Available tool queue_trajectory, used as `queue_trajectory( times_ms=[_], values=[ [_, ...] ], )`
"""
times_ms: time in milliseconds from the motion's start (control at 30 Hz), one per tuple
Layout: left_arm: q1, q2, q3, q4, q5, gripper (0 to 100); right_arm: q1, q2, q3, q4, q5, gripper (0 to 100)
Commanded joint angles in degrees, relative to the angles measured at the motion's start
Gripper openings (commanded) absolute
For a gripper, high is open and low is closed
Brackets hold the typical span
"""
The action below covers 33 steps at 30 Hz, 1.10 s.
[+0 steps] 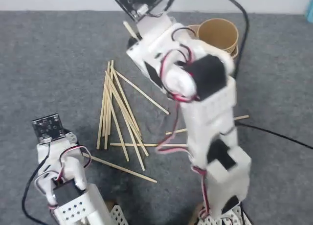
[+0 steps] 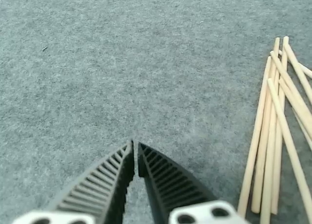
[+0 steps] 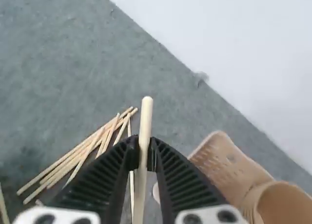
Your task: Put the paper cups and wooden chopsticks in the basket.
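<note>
Nr basket (image 3: 229,170), right gripper (image 3: 141,148) clamped on chopstick (image 3: 145,121); left gripper (image 2: 135,148) closed, empty.

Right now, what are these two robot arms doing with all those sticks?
They are clearing chopsticks into a basket. The right arm's hand is clamped on one wooden chopstick, held up near the tan basket and a paper cup at the far side. The left arm's hand is shut and empty above the grey carpet, beside the loose chopsticks that lie scattered there.
</note>
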Motion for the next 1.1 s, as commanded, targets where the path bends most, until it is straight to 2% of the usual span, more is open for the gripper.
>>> queue_trajectory(
  times_ms=[0, 233, 500, 567, 700, 800, 900, 1067],
  values=[
    [0.18, -1.14, -0.31, -0.62, -0.53, 2, 0.57, -10.33, 5.8, -0.92, 2.2, 0.8],
    [0.18, -1.14, -0.31, -0.62, -0.53, 2, 3.3, -11.91, 8.88, -14.73, 13.89, 0.8],
    [0.18, -1.14, -0.31, -0.53, -0.53, 2, 8.31, -5.49, 8.79, -32.13, 14.77, 0.8],
    [0.09, -1.14, -0.31, -0.53, -0.53, 2, 9.63, -3.38, 8.79, -35.91, 10.81, 0.8],
    [0.09, -1.14, -0.31, -0.53, -0.53, 2, 13.49, 0.92, 8.53, -43.91, -2.81, 0.8],
    [0.09, -1.14, -0.31, -0.53, -0.53, 2, 16.13, 3.3, 8.53, -47.96, -10.37, 0.8],
    [0.09, -1.14, -0.31, -0.53, -0.53, 2, 18.07, 5.32, 8.53, -50.15, -13.45, 0.8],
    [0.09, -1.14, -0.31, -0.53, -0.53, 2, 19.38, 7.87, 8.53, -52.79, -13.45, 0.8]
  ],
)
